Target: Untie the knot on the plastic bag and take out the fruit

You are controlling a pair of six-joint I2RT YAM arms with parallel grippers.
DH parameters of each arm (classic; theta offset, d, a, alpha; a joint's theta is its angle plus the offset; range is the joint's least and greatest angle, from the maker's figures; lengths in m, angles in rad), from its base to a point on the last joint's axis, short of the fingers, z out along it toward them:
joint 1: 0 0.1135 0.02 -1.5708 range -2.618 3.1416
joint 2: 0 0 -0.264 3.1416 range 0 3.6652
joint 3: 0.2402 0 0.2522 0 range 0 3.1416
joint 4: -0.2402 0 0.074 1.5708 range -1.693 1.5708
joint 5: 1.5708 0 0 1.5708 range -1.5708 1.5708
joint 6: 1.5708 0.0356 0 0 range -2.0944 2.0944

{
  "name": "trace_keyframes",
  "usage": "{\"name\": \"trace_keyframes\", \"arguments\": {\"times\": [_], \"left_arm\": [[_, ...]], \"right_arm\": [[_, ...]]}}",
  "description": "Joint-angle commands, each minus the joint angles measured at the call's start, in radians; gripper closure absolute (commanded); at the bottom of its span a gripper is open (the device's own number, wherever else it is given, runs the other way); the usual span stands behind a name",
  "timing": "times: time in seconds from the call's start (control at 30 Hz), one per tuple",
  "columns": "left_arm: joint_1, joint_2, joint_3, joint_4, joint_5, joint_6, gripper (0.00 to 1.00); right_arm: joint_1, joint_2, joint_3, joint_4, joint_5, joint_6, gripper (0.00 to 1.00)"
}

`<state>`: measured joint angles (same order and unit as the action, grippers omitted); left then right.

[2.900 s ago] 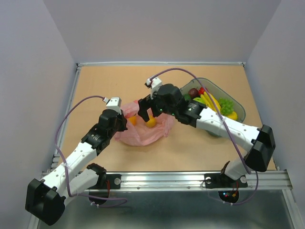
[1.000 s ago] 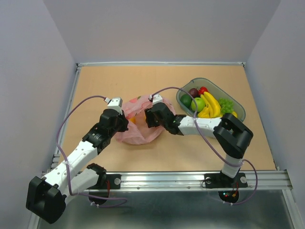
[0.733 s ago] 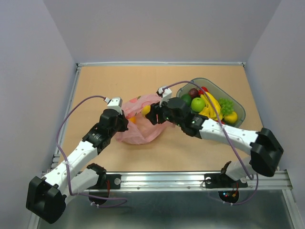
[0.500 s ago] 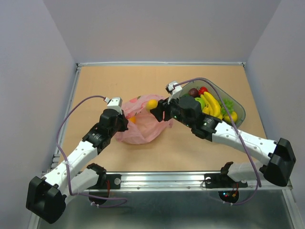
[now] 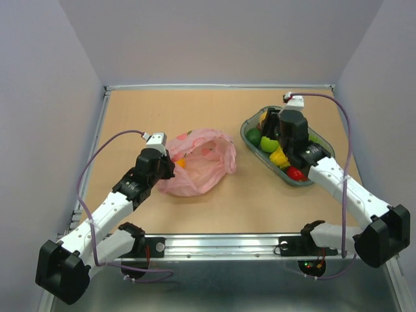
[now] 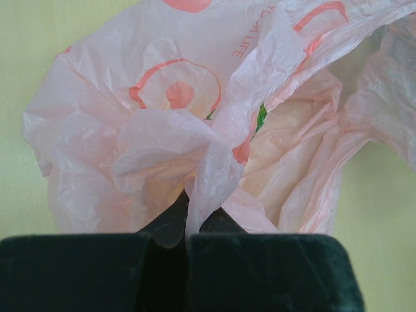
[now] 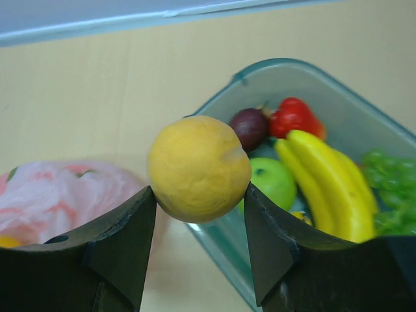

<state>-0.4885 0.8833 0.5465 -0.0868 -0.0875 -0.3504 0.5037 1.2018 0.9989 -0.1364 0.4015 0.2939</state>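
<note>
Right wrist view: the right gripper (image 7: 199, 198) is clamped on a small yellow fruit (image 7: 198, 168), held over the left part of the tray (image 7: 351, 97) on the right side of the table (image 5: 162, 110). Left of it, the left gripper (image 6: 188, 224) pinches a fold of the pink bag (image 6: 169, 123), which lies mid-table, well apart from that fruit.

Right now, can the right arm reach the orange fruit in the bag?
Probably not yet: right gripper is shut on a yellow fruit over the tray, apart from the bag. Once emptied, the way looks free: bag mouth open, left gripper pinching its edge.
</note>
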Motion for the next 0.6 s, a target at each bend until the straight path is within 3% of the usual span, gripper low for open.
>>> {"name": "trace_keyframes", "arguments": {"times": [0.0, 0.2, 0.5, 0.57], "left_arm": [[0.005, -0.01, 0.021, 0.03, -0.017, -0.001, 1.0], [0.005, -0.01, 0.021, 0.028, -0.018, -0.001, 1.0], [0.004, 0.0, 0.021, 0.03, -0.018, -0.001, 1.0], [0.004, -0.001, 0.023, 0.03, -0.018, -0.001, 1.0]], "right_arm": [[-0.114, -0.056, -0.043, -0.101, 0.109, 0.047, 1.0], [-0.322, -0.084, -0.158, -0.199, 0.034, 0.135, 1.0], [-0.462, -0.093, -0.249, -0.351, 0.057, 0.228, 1.0], [-0.499, -0.082, -0.259, -0.354, -0.001, 0.244, 0.98]]}}
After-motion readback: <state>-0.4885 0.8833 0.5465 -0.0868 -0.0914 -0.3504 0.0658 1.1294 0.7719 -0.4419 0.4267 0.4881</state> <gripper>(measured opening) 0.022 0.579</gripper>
